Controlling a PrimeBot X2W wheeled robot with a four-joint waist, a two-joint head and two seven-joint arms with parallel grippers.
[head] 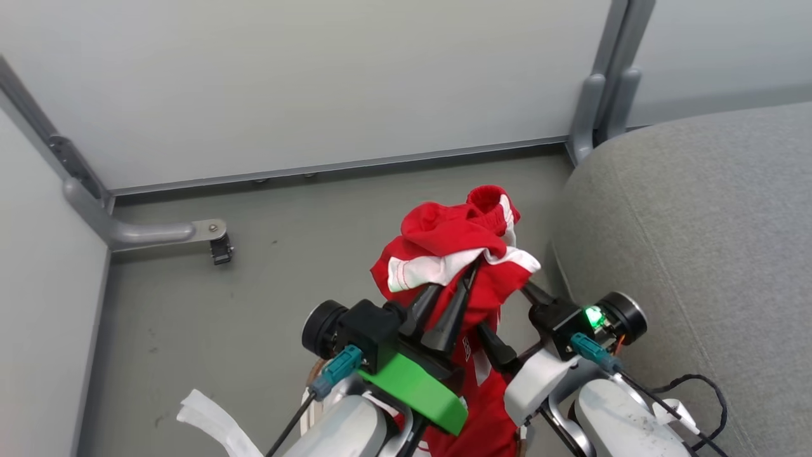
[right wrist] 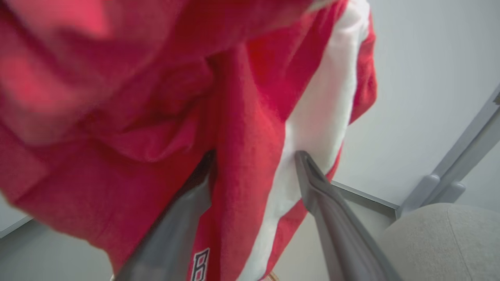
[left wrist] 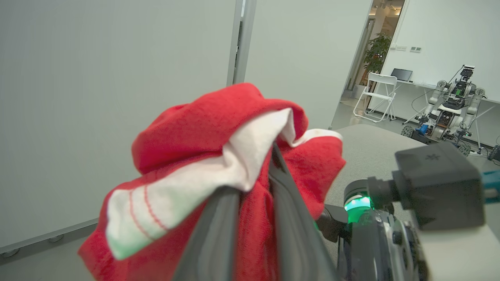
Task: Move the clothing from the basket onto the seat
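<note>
Clothing point(head: 457, 235) lifted in my left gripper point(head: 455, 279), beside the seat point(head: 698, 222) but not on it.

In my head view the red bundle hangs in the air over the grey floor point(head: 254, 304), just left of the seat's rounded edge, with its lower part trailing down between my two arms. The left gripper's fingers are pressed together on a fold of red and white fabric; the left wrist view shows that white trim point(left wrist: 187, 187) bunched over the left gripper point(left wrist: 254, 171). My right gripper point(head: 501, 304) sits just beside it with its fingers spread wide. In the right wrist view the cloth point(right wrist: 156, 117) drapes between those fingers point(right wrist: 312, 183), and I cannot see them squeezing it. A white stripe and part of a small logo point(right wrist: 199, 265) hang there.
</note>
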